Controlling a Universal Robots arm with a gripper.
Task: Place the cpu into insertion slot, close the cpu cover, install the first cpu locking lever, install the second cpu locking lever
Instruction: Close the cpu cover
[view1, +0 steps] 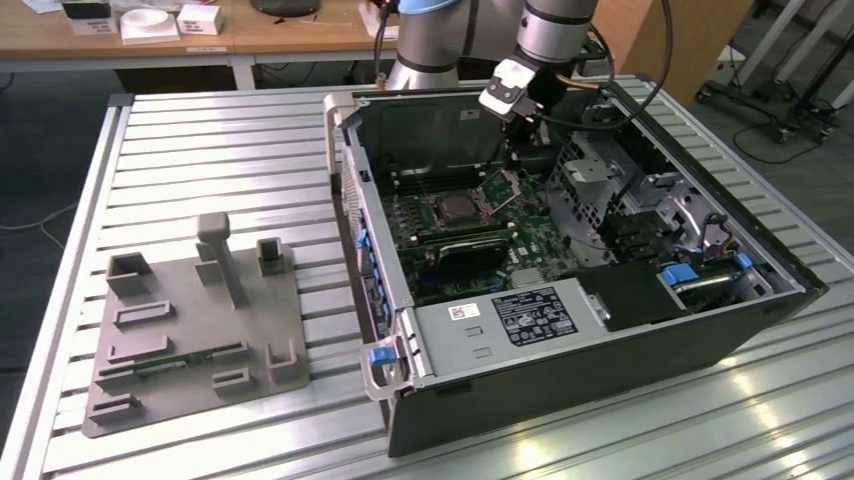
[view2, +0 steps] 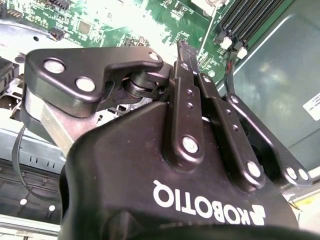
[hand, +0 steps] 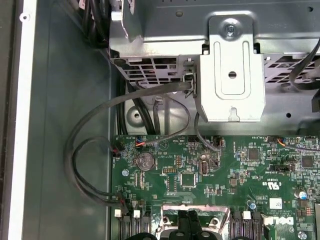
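Note:
In the exterior view my gripper reaches down into the open computer case, just above the motherboard. The cpu lies flat in the insertion slot, its silver top showing. The cpu cover stands tilted up at the slot's right side, right under my fingertips. In the first wrist view the black fingertips sit pressed together against the cover's silver frame. In the second wrist view the fingers converge over the green board. They do not pinch the cover.
A grey fixture plate lies on the slatted metal table at the exterior view's left. Inside the case are a white-labelled grey box, a metal drive cage, black cables and memory slots.

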